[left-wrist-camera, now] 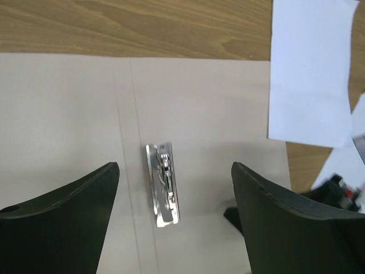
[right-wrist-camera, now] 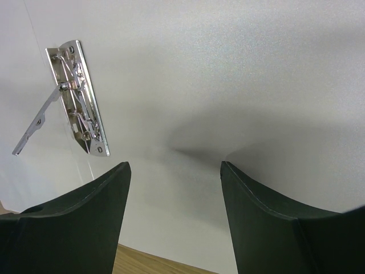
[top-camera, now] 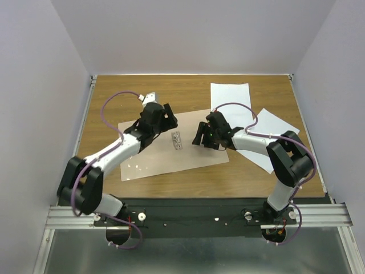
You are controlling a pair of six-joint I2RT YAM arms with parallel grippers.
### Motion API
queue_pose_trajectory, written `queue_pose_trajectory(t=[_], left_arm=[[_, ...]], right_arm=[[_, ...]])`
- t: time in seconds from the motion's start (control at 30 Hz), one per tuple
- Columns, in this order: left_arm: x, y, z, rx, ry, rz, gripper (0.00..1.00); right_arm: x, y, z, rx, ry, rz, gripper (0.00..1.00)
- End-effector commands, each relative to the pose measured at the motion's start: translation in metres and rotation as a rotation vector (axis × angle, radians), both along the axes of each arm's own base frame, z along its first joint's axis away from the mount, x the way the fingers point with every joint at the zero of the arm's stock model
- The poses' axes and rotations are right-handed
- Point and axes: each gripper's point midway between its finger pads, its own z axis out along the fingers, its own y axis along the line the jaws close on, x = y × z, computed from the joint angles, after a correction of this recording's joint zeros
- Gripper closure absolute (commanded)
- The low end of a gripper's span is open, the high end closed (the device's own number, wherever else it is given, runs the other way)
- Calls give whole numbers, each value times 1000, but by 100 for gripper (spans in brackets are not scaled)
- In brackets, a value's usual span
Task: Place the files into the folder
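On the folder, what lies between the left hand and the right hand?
A silver metal clip on the open folder lies between the left hand and right hand; otherwise bare folder surface. The top view shows this.

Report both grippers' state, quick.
Left gripper: open, fingers wide apart, holding nothing, over the pinkish-tan flat folder.
Right gripper: open, holding nothing.

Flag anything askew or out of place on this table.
The folder lies open and skewed to the table edges, with the lever of its metal clip lifted. Both files sit outside it: the far sheet fairly square, the right sheet turned diagonally, partly under the right arm.
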Motion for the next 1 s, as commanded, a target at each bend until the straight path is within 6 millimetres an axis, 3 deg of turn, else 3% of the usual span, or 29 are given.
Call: queue_pose_trajectory(t=[0.0,0.17,0.27,0.4,0.43,0.63,0.77,0.97], left_arm=[[-70,-6,11,-42,-49,-148,11],[-134,-43,-3,-151,-55,-387,11],[-145,-55,-3,-220,-95,-450,10],[-127,-56,-7,-182,-116,-411,10],[-123,-56,-21,-150,-82,-401,10],[-99,-64,-40,-134,-55,-414,10],[-80,-55,-44,-137,-62,-409,10],[-63,-57,-38,-158,-113,-455,10]], right_arm=[[-37,-33,-53,-155,166,-19,27],[-38,-34,-55,-159,171,-21,27],[-39,-34,-57,-162,177,-20,27],[-43,-31,-58,-143,196,-5,27],[-44,-31,-57,-141,197,-3,27],[-44,-31,-57,-142,195,1,27],[-44,-31,-58,-143,198,5,27],[-45,-33,-63,-157,203,6,27]])
